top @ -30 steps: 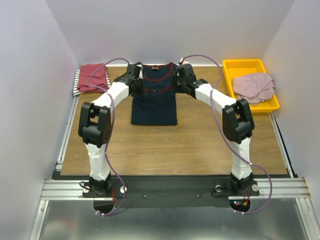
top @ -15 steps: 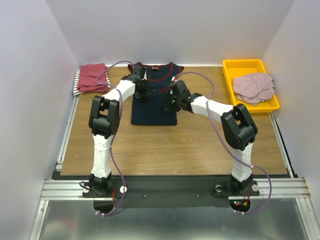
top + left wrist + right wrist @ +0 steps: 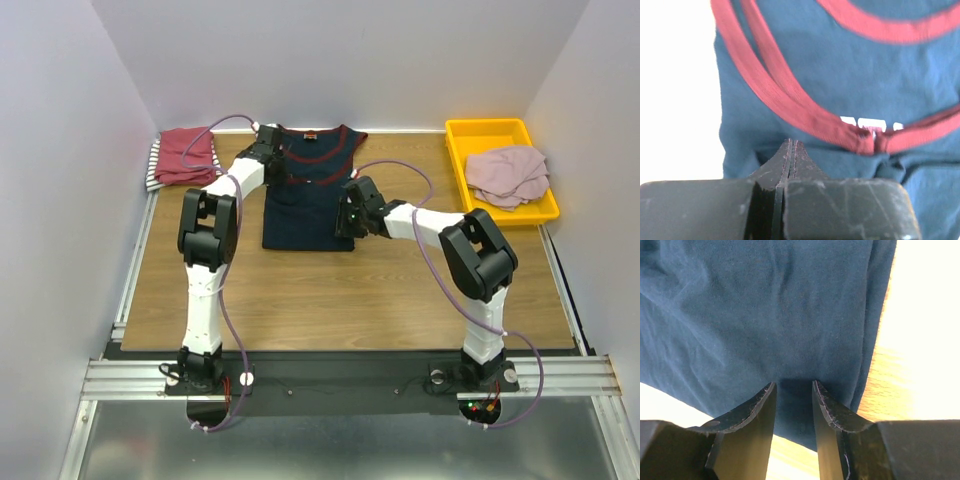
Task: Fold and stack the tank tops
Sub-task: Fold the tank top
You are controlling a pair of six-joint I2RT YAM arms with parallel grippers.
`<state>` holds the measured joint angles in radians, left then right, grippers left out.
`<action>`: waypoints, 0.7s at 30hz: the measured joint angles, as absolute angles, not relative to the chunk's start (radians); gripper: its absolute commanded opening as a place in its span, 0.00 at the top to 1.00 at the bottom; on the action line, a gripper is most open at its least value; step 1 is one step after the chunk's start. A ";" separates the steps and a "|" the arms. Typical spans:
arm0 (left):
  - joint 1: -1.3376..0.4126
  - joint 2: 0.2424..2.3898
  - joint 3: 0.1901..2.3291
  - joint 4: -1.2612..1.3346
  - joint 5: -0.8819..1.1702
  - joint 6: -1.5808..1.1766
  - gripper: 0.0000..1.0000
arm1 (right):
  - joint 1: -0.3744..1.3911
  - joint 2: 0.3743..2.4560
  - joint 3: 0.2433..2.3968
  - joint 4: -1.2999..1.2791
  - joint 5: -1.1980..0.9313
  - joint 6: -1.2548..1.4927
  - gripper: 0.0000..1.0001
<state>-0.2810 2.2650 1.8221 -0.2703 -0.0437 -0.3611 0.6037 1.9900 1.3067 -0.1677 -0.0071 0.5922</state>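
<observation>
The navy jersey [image 3: 308,205] with maroon trim lies flat at the back middle of the table, sides folded in. My left gripper [image 3: 271,165] is shut, with its tips on the cloth at the jersey's left armhole, just below the maroon trim [image 3: 790,107]; I see no cloth between the jaws [image 3: 791,143]. My right gripper [image 3: 346,216] is open a little over the jersey's near right corner [image 3: 765,315]; nothing is between its jaws [image 3: 793,385]. A dark-red top [image 3: 186,153] lies folded on a striped one [image 3: 153,166] at the back left. A dusty-pink top [image 3: 508,172] lies crumpled in the tray.
The yellow plastic tray [image 3: 487,130] stands at the back right corner. White walls close in the back and both sides. Bare wooden tabletop [image 3: 340,290] stretches between the jersey and the arm bases.
My right gripper has slid from the jersey's right shoulder toward me, down to its near right corner. My left gripper dipped inward, then went back to the left armhole.
</observation>
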 measured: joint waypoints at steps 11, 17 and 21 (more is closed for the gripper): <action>-0.212 2.250 1.878 -0.216 -0.021 -0.401 0.77 | 0.619 1.887 1.136 -0.084 0.004 0.635 0.60; -0.210 1.971 1.563 -0.182 -0.016 -0.549 0.76 | 0.706 1.773 0.993 -0.074 0.042 0.704 0.59; -0.220 1.642 1.278 -0.159 -0.003 -0.668 0.80 | 0.821 1.637 0.843 -0.085 0.066 0.783 0.57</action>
